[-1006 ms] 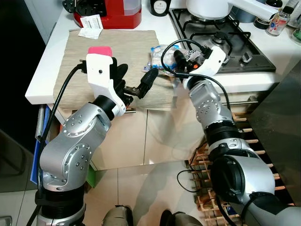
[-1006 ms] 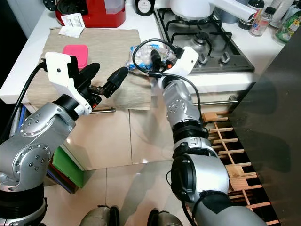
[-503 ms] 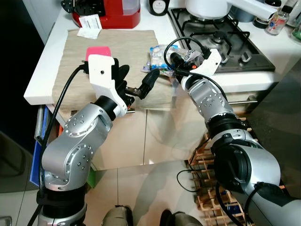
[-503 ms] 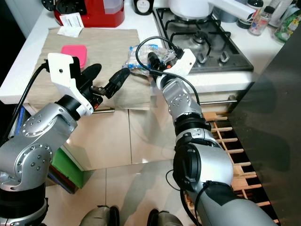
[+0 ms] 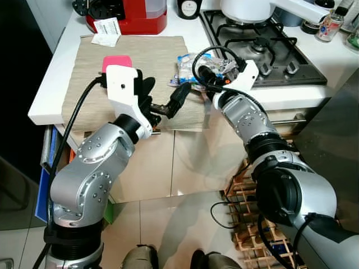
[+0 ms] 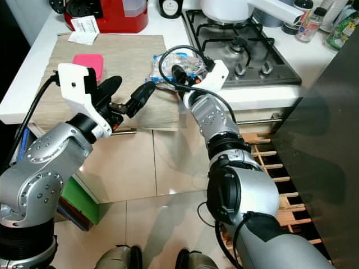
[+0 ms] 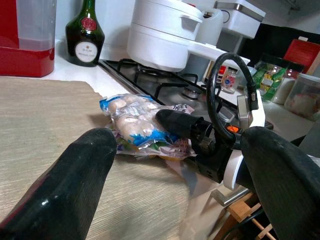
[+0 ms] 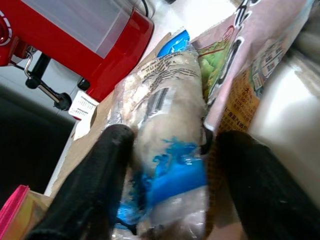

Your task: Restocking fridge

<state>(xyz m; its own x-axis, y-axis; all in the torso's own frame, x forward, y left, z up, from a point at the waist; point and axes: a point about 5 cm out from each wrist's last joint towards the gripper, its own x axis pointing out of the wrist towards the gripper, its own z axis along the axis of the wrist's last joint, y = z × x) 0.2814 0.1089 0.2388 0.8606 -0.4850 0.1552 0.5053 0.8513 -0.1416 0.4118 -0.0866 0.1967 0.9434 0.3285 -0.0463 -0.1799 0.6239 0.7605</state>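
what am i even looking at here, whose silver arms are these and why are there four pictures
The silver arms belong to a humanoid robot that does housework; here it is restocking a fridge. Two pictures come from cameras in its head, looking down at a kitchen counter. The other two come from a camera on each wrist, looking along that arm's two black fingers.

On the counter lies a beige mat with a pink container and some clear food packets. Beside it are a gas hob and a red appliance.

The right gripper has its fingers on either side of one packet, though it is not clearly squeezed yet. The left gripper hovers open nearby, holding nothing.
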